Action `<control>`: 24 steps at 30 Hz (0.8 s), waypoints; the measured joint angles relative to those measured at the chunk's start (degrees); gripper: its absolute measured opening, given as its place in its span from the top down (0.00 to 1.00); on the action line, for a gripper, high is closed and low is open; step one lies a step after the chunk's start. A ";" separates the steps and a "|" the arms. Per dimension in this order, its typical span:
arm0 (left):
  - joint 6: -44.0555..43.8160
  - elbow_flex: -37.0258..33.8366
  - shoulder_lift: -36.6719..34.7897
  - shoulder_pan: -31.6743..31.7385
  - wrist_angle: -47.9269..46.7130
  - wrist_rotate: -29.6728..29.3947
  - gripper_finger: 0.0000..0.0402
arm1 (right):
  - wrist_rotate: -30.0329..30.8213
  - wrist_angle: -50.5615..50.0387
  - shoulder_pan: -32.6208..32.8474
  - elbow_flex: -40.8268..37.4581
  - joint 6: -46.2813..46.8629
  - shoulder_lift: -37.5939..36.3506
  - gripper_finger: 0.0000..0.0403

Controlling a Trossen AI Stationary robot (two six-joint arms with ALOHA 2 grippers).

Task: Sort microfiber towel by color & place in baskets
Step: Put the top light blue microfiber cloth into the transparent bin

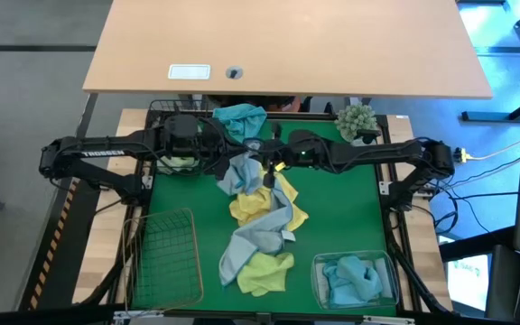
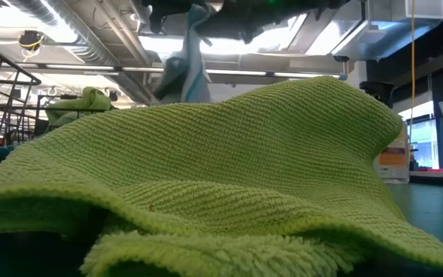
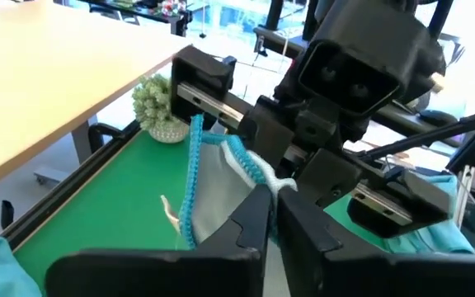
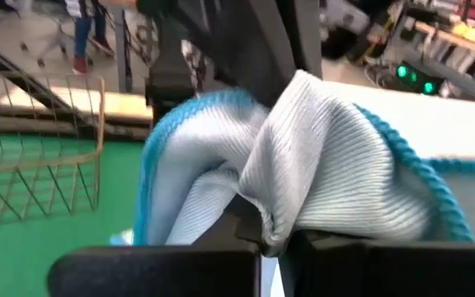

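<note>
A pale grey towel with a blue hem [image 1: 240, 174] hangs between both grippers above the middle of the green mat. My left gripper [image 1: 227, 155] and my right gripper [image 1: 265, 166] are both shut on it, facing each other. In the low view the towel [image 2: 183, 69] dangles high up, behind a yellow-green towel [image 2: 229, 177] that fills the foreground. A pile of yellow and grey towels [image 1: 262, 226] lies below on the mat. The black wire basket [image 1: 165, 116] at the far left holds a green towel, and a teal towel [image 1: 240, 117] lies by it. The tan wire basket [image 1: 165, 253] stands near left. The clear tub [image 1: 319, 275] near right holds teal towels. My left gripper [image 3: 272, 202] pinches the grey towel near its blue hem [image 3: 246, 165] between both fingers, coming roughly level from the table's left. The towel is lifted and hangs slack below. My right gripper [image 4: 272, 235] pinches a bunched fold [image 4: 303, 165] of the same towel, several layers, from the table's right.
A small potted plant [image 1: 357, 120] stands at the mat's far right corner. A wooden desk [image 1: 287, 45] lies beyond the far edge. Bare green mat [image 1: 350, 208] shows to the right of the pile.
</note>
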 joint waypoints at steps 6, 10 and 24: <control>0.02 0.00 -0.04 0.00 -0.03 -4.72 0.84 | 2.00 -5.89 0.00 -0.02 0.24 -3.42 0.98; 0.04 0.00 -0.04 0.00 -0.19 -5.70 0.80 | 2.02 -10.57 -0.02 -0.02 2.32 -6.01 0.98; 0.02 0.00 -0.04 0.00 -1.17 -5.70 0.79 | -6.59 -18.12 0.00 -0.04 11.32 -23.45 0.98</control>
